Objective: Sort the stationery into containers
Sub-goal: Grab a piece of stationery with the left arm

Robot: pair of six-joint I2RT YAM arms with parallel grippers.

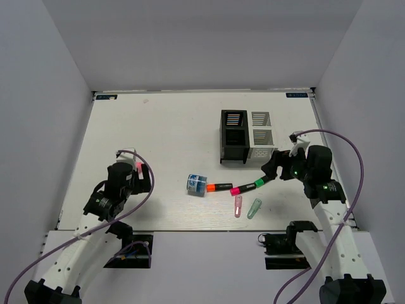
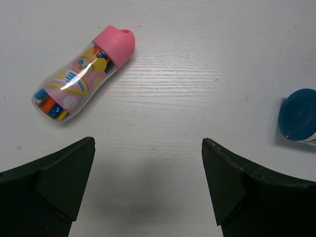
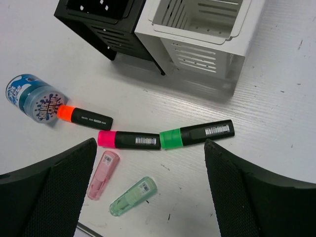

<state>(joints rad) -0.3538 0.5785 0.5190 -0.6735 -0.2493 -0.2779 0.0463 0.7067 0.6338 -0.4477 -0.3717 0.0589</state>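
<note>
The block of four mesh containers (image 1: 245, 136), two black and two white, stands at the back right. It also shows in the right wrist view (image 3: 197, 29). In front lie the blue-white jar, an orange-capped marker (image 1: 218, 187), a pink-capped marker (image 1: 242, 189) and a green-capped marker (image 1: 266, 181), roughly in a line. A pink capsule (image 1: 238, 206) and a green capsule (image 1: 254, 208) lie nearer. My right gripper (image 1: 278, 168) is open and empty above the green marker (image 3: 197, 134). My left gripper (image 1: 144, 177) is open and empty over bare table, left of the jar.
A small clear bottle with a pink cap (image 2: 84, 74), holding coloured sticks, lies on the table by the left gripper (image 2: 148, 140). Its cap shows in the top view (image 1: 138, 168). White walls enclose the table on three sides.
</note>
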